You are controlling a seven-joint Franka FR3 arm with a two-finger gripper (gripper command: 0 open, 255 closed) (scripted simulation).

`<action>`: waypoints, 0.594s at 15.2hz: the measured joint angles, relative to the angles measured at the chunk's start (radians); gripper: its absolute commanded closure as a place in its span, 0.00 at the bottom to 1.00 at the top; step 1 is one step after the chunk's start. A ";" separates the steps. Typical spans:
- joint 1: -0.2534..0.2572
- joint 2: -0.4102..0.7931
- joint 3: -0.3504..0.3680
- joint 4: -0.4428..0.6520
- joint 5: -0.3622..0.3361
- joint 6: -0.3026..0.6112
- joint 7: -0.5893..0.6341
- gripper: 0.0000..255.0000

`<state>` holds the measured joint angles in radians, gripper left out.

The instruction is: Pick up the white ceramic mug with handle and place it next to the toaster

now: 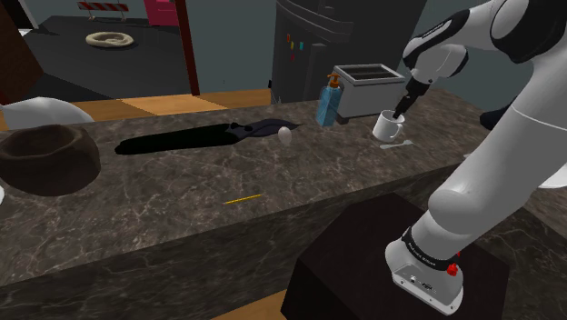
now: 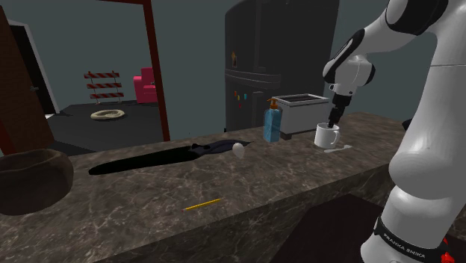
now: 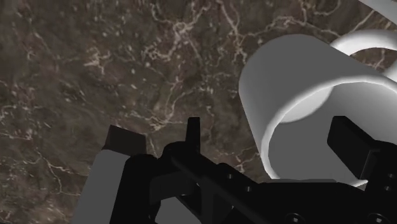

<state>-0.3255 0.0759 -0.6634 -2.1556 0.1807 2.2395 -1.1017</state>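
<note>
The white mug (image 1: 391, 127) is standing upright on the dark marbled countertop (image 1: 182, 218), with the toaster (image 1: 368, 84) sitting near it at about eleven o'clock in the shoulder view and a blue bottle (image 1: 329, 105) standing at about ten o'clock. In the second exterior view its handle is pointing toward three o'clock. The black gripper (image 1: 401, 106) is hanging straight down over the mug's mouth at twelve o'clock, and in the wrist view its fingers (image 3: 351, 141) are standing wide apart. One finger is sitting over the mug's opening and the other is hanging outside the wall above bare countertop. Whether either pad is touching the rim is hard to tell, so the mug appears to be straddled rather than gripped. The white arm (image 1: 495, 173) is rising from the dark stand (image 1: 354, 273) at five o'clock in the shoulder view, arching high and folding at the wrist to point the hand downward. Farther along the counter toward nine o'clock, a white egg-shaped thing (image 1: 285, 135) and a brown bowl (image 1: 45, 159) are lying well apart from the mug.
</note>
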 measured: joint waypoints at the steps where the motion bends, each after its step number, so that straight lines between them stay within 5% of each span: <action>1: -0.001 -0.011 -0.003 0.020 -0.012 -0.027 0.006 0.00; 9: 0.003 -0.053 -0.006 0.043 -0.050 -0.081 0.035 0.00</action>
